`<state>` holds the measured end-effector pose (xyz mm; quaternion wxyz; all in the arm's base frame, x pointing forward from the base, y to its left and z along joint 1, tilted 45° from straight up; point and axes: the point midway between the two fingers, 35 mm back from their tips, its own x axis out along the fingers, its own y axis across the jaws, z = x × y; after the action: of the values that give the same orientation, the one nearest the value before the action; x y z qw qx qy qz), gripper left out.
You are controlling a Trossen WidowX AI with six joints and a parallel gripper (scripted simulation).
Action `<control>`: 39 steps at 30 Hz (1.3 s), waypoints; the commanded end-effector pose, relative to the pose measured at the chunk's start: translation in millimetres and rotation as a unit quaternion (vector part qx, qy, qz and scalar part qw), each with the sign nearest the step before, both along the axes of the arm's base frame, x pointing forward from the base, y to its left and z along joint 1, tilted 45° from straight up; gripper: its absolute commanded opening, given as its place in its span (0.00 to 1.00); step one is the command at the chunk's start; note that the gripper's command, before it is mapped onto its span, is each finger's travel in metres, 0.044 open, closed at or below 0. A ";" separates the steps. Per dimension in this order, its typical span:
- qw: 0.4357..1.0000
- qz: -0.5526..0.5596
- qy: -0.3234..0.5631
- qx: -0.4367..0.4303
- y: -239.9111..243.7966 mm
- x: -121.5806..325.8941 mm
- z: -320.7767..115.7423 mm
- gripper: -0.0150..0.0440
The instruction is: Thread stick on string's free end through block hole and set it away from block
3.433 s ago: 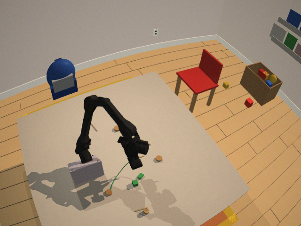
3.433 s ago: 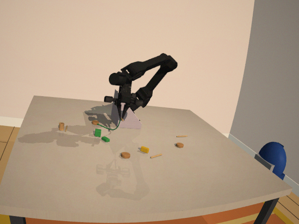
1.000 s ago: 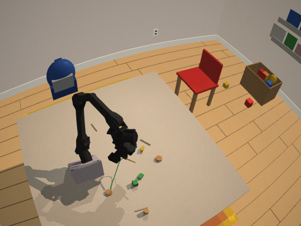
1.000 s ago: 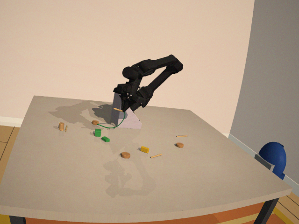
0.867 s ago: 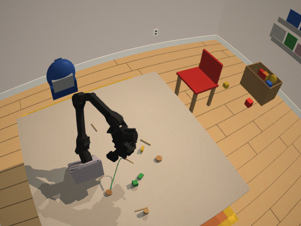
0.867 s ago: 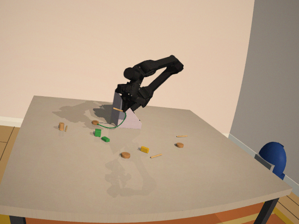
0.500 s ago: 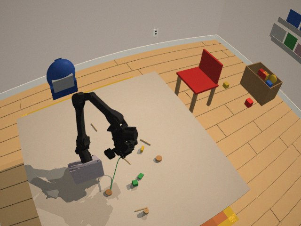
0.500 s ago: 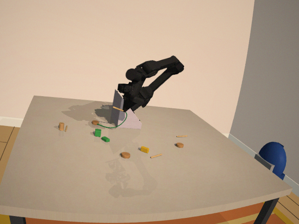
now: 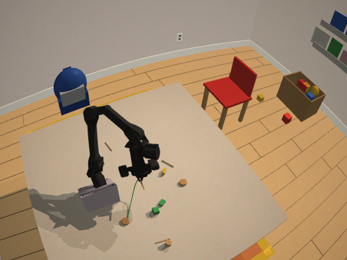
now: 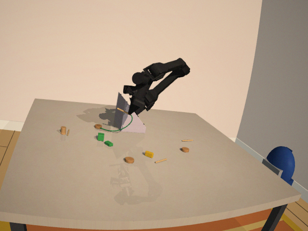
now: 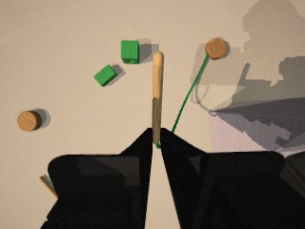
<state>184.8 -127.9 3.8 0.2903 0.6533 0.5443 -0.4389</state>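
Observation:
My gripper [image 9: 140,179] [image 10: 129,113] [image 11: 155,132] is shut on the stick on the string, above the table and near the pale wedge. The stick [image 9: 142,184] [image 10: 121,109] [image 11: 157,76] is light wood and juts out beyond the fingertips. Its string end is at the fingers. The green string [image 9: 131,198] [image 11: 191,91] runs down to the round wooden button [image 9: 125,221] [image 10: 98,126] [image 11: 215,49] on the table. Two small green blocks [image 9: 155,210] [image 10: 100,136] [image 11: 130,52] lie near the button. I can make out a hole in one green block.
The arm's base is at the pale wedge [image 9: 102,198] [image 10: 134,125]. A yellow block [image 9: 164,171] [image 10: 149,154], a wooden disc [image 9: 182,182] [image 10: 129,160] [image 11: 29,120], a wooden cylinder [image 9: 168,242] [image 10: 63,130] and loose sticks [image 9: 167,163] [image 10: 160,160] lie around on the table.

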 end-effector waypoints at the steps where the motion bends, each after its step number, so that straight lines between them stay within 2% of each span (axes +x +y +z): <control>1: 1.000 0.002 -0.002 -0.001 -0.4 0.4 0.0 0.25; 39: 0.996 -0.006 -0.020 0.082 21.9 0.9 -40.0 0.25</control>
<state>188.4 -111.0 -31.1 0.2541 0.6841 0.5636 -0.3870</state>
